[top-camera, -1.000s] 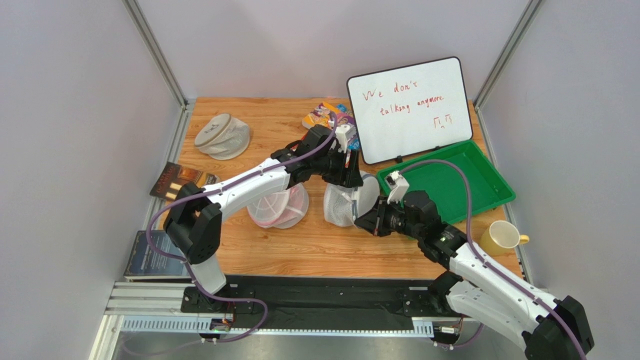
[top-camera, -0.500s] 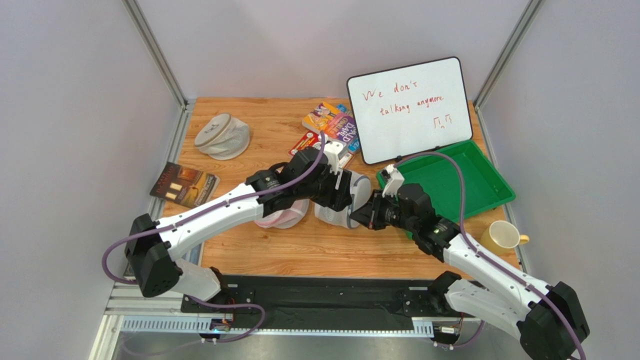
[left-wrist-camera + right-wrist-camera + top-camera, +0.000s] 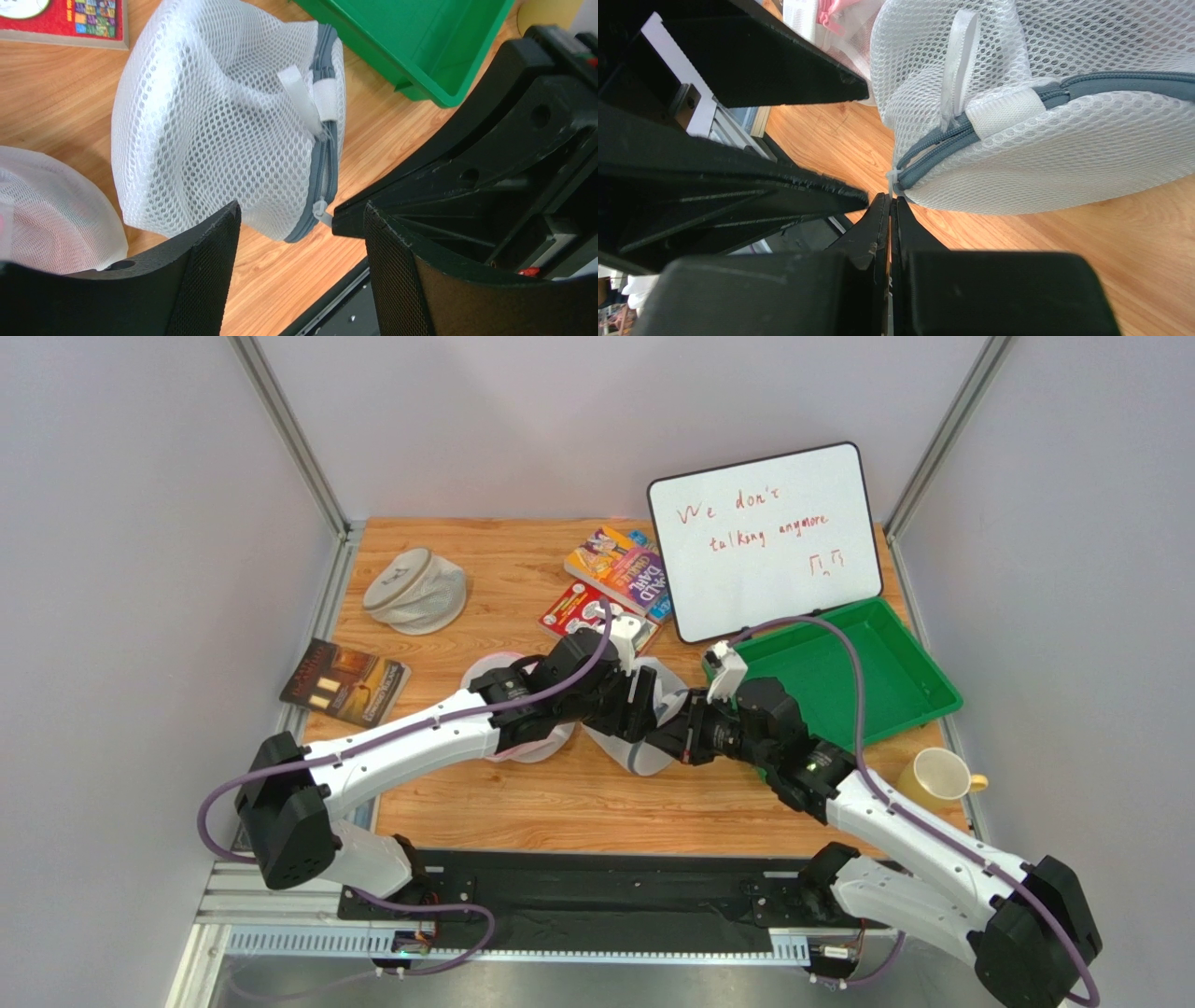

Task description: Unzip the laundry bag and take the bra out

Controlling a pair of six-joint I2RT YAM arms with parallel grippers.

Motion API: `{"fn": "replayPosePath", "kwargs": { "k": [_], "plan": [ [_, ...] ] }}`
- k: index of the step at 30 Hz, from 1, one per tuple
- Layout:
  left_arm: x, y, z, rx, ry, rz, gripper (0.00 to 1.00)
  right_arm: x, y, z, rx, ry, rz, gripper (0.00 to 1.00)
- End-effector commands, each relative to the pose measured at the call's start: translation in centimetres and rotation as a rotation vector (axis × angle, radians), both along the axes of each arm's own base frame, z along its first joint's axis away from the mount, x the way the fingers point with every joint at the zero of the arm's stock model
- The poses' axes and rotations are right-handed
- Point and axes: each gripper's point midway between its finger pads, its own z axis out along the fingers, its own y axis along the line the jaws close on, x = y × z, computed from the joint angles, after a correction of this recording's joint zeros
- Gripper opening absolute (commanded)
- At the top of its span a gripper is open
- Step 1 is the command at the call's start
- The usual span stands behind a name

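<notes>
Zip pull (image 3: 894, 183) lies mid-frame at our right gripper (image 3: 890, 201) tips, pressed together; left gripper (image 3: 300, 211) stands spread below bag (image 3: 210, 126).

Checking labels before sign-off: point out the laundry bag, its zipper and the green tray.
laundry bag (image 3: 210, 126), left wrist view, mesh side.
zipper (image 3: 1130, 82), right wrist view, grey tape.
green tray (image 3: 905, 672), top external view, bare floor.
</notes>
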Motion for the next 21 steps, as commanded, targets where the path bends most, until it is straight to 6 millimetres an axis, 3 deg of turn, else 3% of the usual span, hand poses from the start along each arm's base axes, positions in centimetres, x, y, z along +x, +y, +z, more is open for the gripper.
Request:
{"fn": "replayPosePath", "kwargs": {
  "k": [1,11,20,21],
  "plan": [
    [1.4,-1.8,1.9,-0.077,-0.049,0.019,0.69,-0.2,1.1,2.9,0.057,-0.068,0.034,0.00],
    [1.7,-2.9,-0.2,-0.035,-0.009,-0.007,0.63,-0.4,0.5,2.9,0.041,-0.075,0.022,0.00],
    [1.6,-3.3,-0.4,-0.033,-0.007,-0.031,0.00,-0.3,0.4,2.6,0.035,-0.070,0.011,0.00],
    [1.7,-3.4,-0.2,-0.035,-0.012,-0.030,0.00,-0.3,0.4,2.4,0.033,-0.066,0.007,0.00]
  ]
}}
